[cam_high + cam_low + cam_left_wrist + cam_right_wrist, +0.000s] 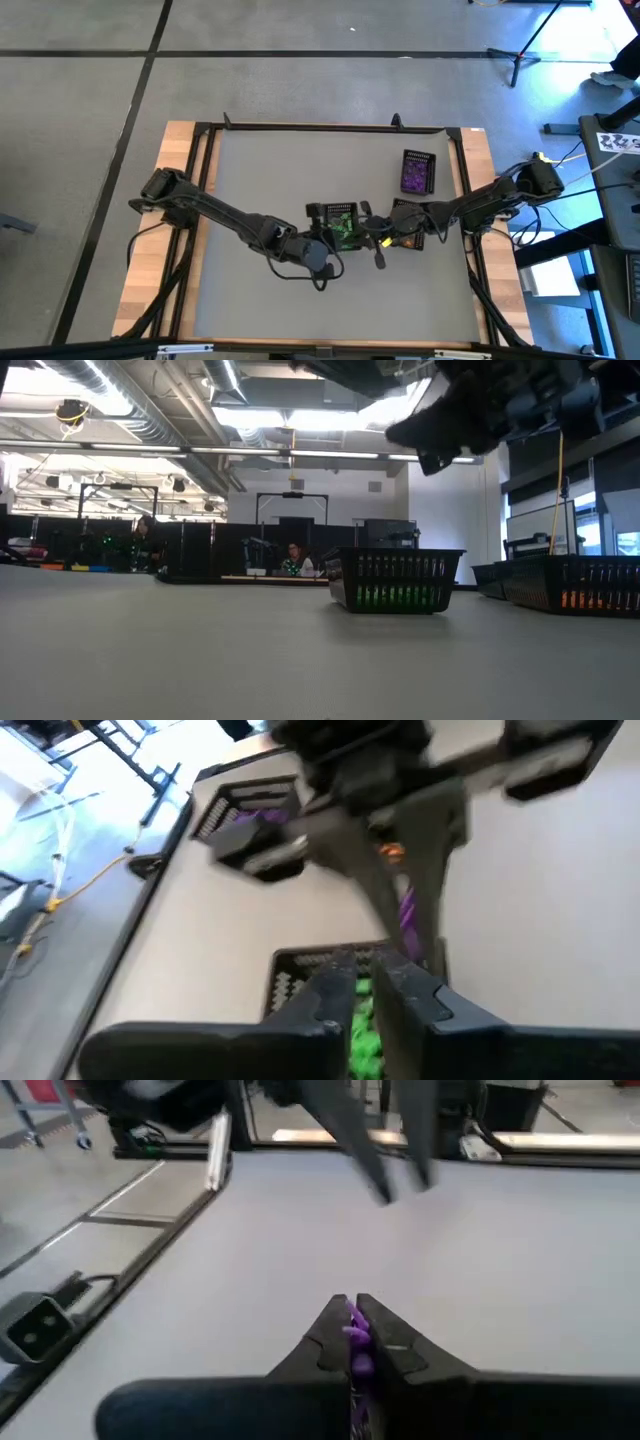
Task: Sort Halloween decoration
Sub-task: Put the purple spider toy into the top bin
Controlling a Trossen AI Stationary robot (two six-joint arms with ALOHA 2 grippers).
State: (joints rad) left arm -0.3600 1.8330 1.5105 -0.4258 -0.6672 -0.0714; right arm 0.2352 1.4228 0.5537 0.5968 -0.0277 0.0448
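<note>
Right gripper [351,1330], clamped on a tiny purple plastic trinket [355,1323], should carry it level to the upper-right black mesh basket [418,171]; left gripper [368,1003] looks slightly parted.

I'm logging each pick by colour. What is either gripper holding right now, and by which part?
The right gripper pinches a purple trinket between its fingertips; which part cannot be told. The left gripper, above the green-filled basket, shows no clear hold.

A grey surface [270,170] carries 3 black mesh baskets: the green-filled basket [342,224] under the left jaws, the orange-filled basket [410,232] beneath the right wrist, the purple-filled basket [418,171] beyond them.
</note>
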